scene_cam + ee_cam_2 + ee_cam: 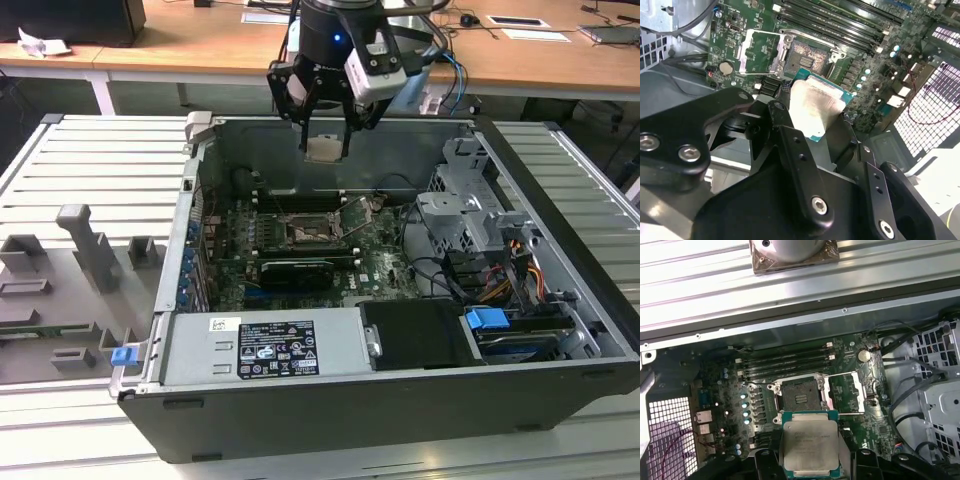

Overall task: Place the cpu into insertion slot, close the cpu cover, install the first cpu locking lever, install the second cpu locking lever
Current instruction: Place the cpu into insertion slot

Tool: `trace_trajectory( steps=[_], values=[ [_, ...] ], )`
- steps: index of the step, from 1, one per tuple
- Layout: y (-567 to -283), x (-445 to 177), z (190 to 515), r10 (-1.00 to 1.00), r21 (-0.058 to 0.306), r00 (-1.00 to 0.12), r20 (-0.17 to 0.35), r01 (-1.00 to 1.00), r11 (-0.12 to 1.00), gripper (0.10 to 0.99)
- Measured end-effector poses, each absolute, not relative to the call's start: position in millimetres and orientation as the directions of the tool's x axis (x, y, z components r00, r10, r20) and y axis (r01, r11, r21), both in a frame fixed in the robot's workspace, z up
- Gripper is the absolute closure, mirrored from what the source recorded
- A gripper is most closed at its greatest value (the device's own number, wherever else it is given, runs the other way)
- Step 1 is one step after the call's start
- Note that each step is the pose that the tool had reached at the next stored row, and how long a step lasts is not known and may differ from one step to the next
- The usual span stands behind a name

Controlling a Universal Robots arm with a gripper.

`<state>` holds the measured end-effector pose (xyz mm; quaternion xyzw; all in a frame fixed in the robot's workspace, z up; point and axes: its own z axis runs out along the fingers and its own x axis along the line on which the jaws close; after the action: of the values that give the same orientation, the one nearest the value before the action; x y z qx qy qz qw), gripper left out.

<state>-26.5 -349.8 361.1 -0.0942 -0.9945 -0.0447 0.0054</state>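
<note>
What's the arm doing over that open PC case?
The arm's gripper is shut on the cpu, holding it in the air above the open computer case. On the green board below, the insertion slot is empty and the cpu cover is swung open beside it. The chip is not yet seated, and the cover is not closed.

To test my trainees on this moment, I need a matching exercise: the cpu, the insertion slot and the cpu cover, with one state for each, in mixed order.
Things:
1. cpu
2. insertion slot
3. cpu cover

States:
A. swung open to one side
B. held in the gripper, in the air
C. empty and uncovered

Pairs: 1-B, 2-C, 3-A
</note>
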Motion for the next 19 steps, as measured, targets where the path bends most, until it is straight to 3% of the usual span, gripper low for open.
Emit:
trace_trajectory(
  steps=[19],
  values=[
    [-349.8, -26.5, 352.0, 0.3, 0.083, -0.954, 0.023, 0.301, 0.95, 0.557]
  ],
)
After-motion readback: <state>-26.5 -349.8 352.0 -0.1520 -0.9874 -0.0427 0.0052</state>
